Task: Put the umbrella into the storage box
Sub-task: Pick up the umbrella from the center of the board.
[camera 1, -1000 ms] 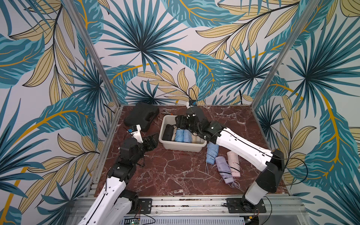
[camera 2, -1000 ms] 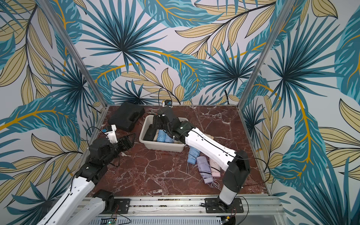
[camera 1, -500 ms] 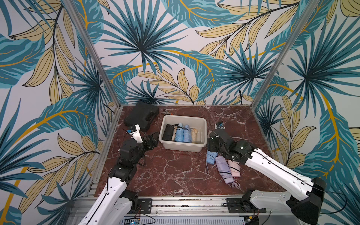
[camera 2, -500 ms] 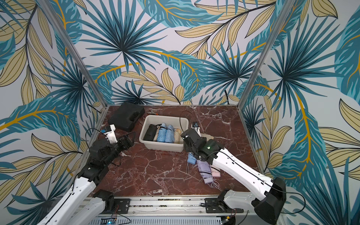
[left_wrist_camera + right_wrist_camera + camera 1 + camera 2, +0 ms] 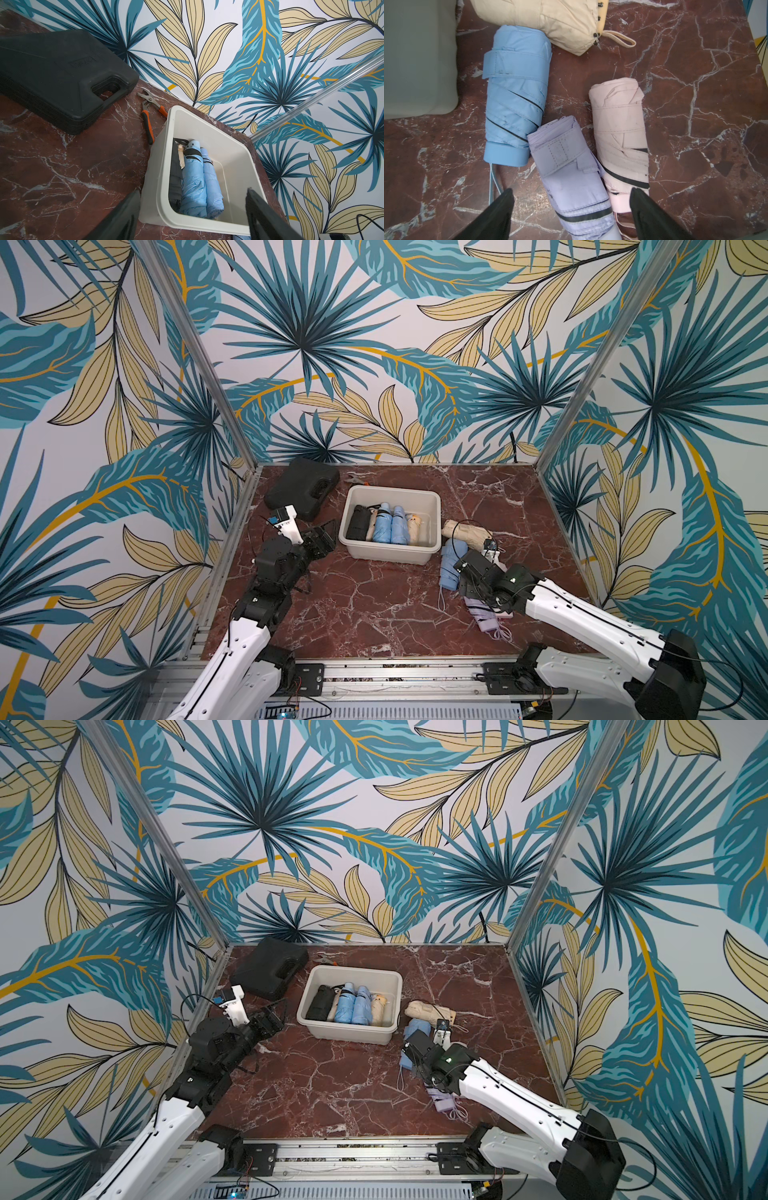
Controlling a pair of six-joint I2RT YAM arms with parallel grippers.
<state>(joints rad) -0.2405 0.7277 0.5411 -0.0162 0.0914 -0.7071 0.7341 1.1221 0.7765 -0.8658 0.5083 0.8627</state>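
Case point(image 5: 301, 489) sits back left, pliers right by the box's back-left corner. No worry there.

Left gripper point(image 5: 192, 191) is spread and empty, just left of the box point(image 5: 390, 556) near its near-left corner. If that arm swings right, we shove the box.

The box already holds several umbrellas, packed to its left. The free slot runs along its right wall. Drop too far left and we land on the pile, likely riding up over the rim.

Four more umbrellas lie on the table point(image 5: 374, 614), right of the box. Blue umbrella point(image 5: 515, 97) is just beside the box wall. Lilac umbrella point(image 5: 571, 166) touches its handle end and also touches the pink umbrella point(image 5: 620, 128). Beige umbrella point(image 5: 550, 20) lies farther back.

Right gripper point(image 5: 571, 189) is spread, straddling the lilac umbrella's near end, pinching nothing.

Risks on closing:
- left finger catches the blue cord point(image 5: 492, 182) and drags that umbrella
- right finger sits over the pink handle end, so we pinch two or wedge between them
- slick fabric means a likely slip at the handle end

Room: open marble near and left of the lilac umbrella, and right of the pink one. We lift clear of the rim before going left.
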